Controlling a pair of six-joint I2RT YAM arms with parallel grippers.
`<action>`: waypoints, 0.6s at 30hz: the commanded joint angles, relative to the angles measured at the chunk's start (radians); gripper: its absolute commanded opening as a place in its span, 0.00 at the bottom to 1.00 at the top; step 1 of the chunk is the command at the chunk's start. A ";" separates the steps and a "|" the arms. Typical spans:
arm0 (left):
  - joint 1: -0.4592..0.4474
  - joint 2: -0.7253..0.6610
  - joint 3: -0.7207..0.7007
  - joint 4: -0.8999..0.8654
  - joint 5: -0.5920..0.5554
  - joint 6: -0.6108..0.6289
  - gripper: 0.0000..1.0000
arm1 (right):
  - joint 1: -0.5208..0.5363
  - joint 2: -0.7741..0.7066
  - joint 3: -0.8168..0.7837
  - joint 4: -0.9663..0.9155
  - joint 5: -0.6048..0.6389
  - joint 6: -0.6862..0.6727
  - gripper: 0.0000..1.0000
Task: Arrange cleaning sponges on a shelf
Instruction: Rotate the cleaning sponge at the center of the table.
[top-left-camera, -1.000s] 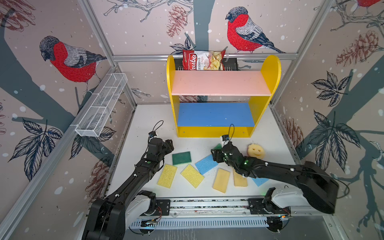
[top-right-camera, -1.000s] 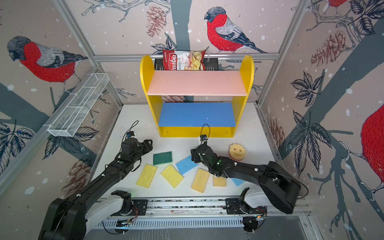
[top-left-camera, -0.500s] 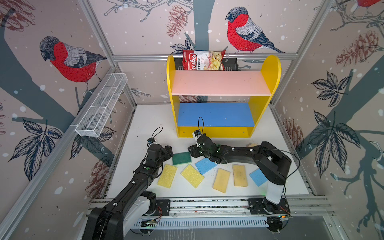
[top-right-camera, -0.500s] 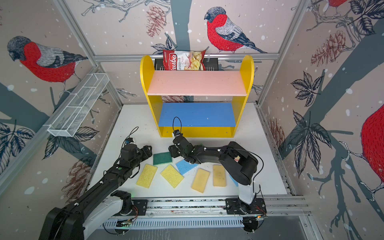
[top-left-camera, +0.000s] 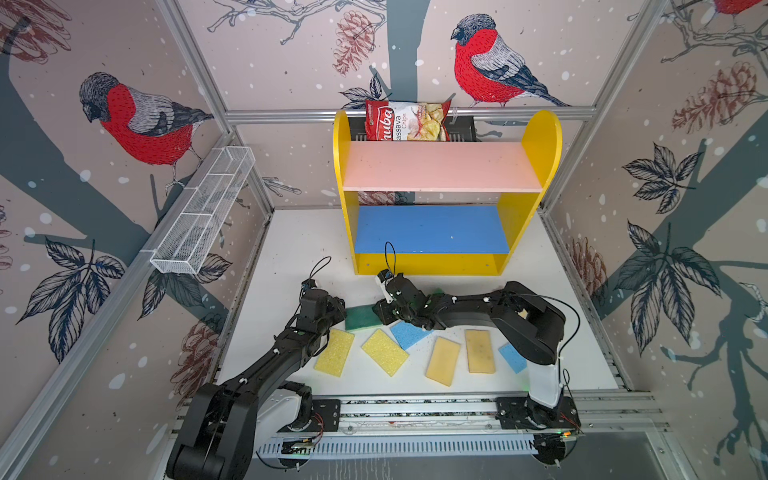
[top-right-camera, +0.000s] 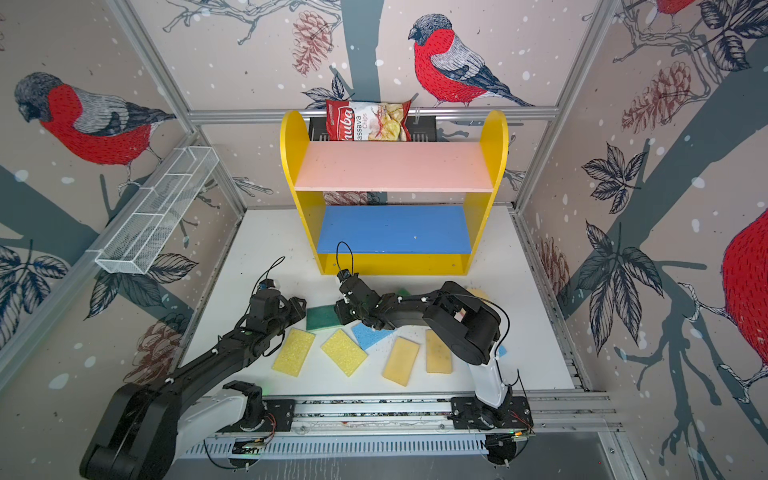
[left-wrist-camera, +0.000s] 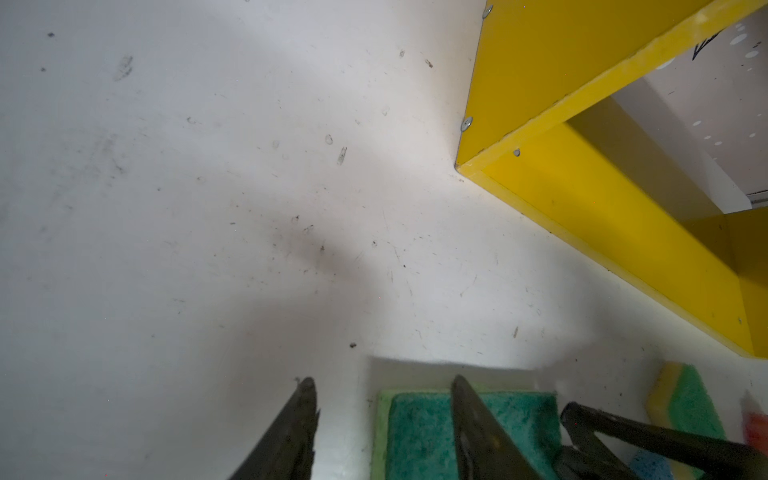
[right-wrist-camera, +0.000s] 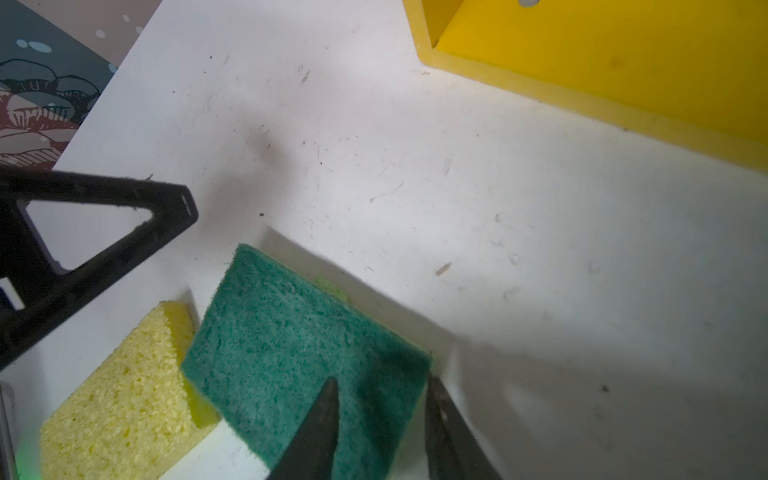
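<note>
Front rail: aluminium track (top-left-camera: 415, 409) carrying both arm bases.
Table: white, scuffed board (top-left-camera: 291, 249); a row of sponges (top-left-camera: 385, 352), yellow, tan and blue, lies flat near the front.
Dark green sponge (top-left-camera: 360, 318): on the table just behind the row, between both grippers.
Left gripper (left-wrist-camera: 382, 380): fingers spread, one over the sponge's end, one over bare table.
Right gripper (right-wrist-camera: 380, 382): fingers straddle a sponge corner; whether it is pinching, cannot tell.
Shelf (top-left-camera: 540, 137): at the table's back, pink board above blue.
Walls: bird wallpaper (top-left-camera: 141, 120); wire basket (top-left-camera: 203, 212) on the left wall; chips bag (top-left-camera: 407, 122) behind the shelf.
</note>
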 joint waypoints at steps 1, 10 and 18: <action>0.001 0.035 0.005 0.080 0.038 0.000 0.46 | -0.005 0.017 0.010 0.023 -0.042 0.025 0.34; 0.000 0.143 0.041 0.119 0.103 0.002 0.46 | -0.047 0.049 0.025 0.043 -0.094 0.058 0.33; -0.001 0.216 0.067 0.177 0.164 -0.037 0.37 | -0.097 0.078 0.109 -0.019 -0.109 0.003 0.13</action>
